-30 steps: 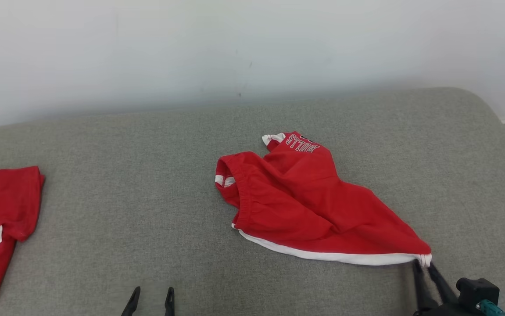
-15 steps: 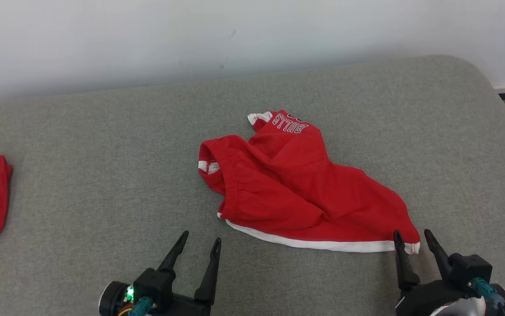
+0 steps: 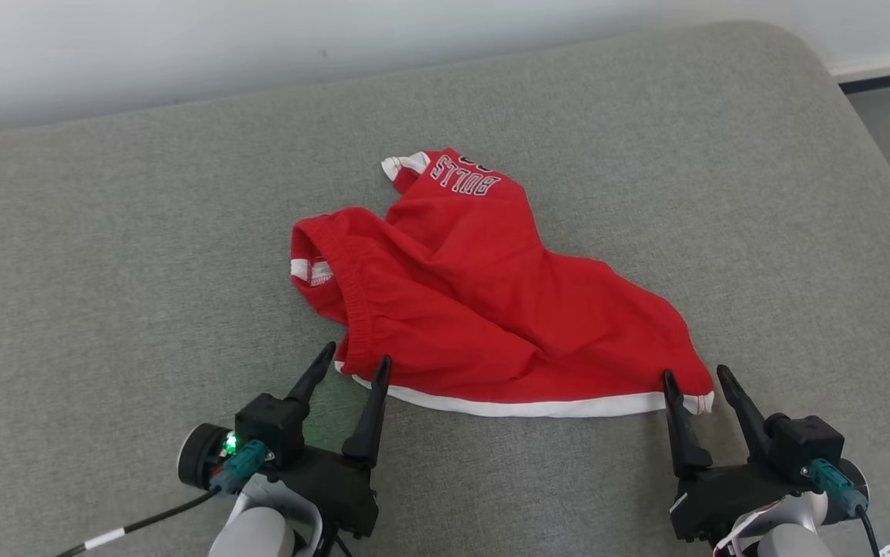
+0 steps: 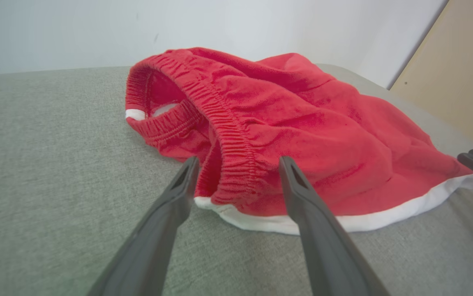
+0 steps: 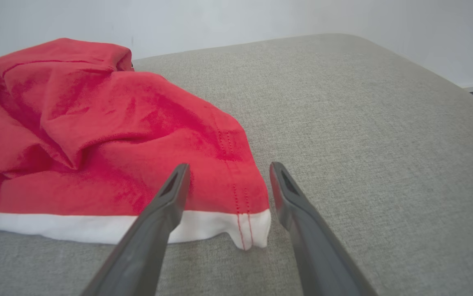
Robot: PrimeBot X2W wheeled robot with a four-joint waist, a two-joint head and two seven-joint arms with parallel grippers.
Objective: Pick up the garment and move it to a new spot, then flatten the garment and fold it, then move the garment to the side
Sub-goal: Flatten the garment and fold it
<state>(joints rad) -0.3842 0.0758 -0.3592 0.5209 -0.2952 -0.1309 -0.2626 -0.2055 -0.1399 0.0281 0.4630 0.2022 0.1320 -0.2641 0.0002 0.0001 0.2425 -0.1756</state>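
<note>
Both claws stand spread, pinching nothing. The garment (image 3: 491,309), a pair of red shorts, lies crumpled on the grey padded surface (image 3: 143,271) straight ahead of both, its bulk heaped beyond the fingertips. What matters to me is its near edge. The white hem (image 3: 530,404) runs crosswise to the fingers, from my left claw (image 3: 357,353) across to my right claw (image 3: 695,372), so its long axis joins the two claws rather than pointing away from either.

At the left claw, the gathered waistband (image 4: 228,135) and the hem's end below it sit in the gap between the two fingers, the cloth reaching a little past the tips toward the wrist. At the right claw, the stitched hem corner (image 5: 252,230) also lies between the fingers, closer to the right-hand finger than to the left-hand one. Whether any finger touches cloth I cannot tell.

I judge neither arm the nearer, since each has its own end of the hem framed. As I read it, the next move is to close both, the left first, and draw the ends apart along that axis. The risk on the left is catching only the top layer of the waistband.
</note>
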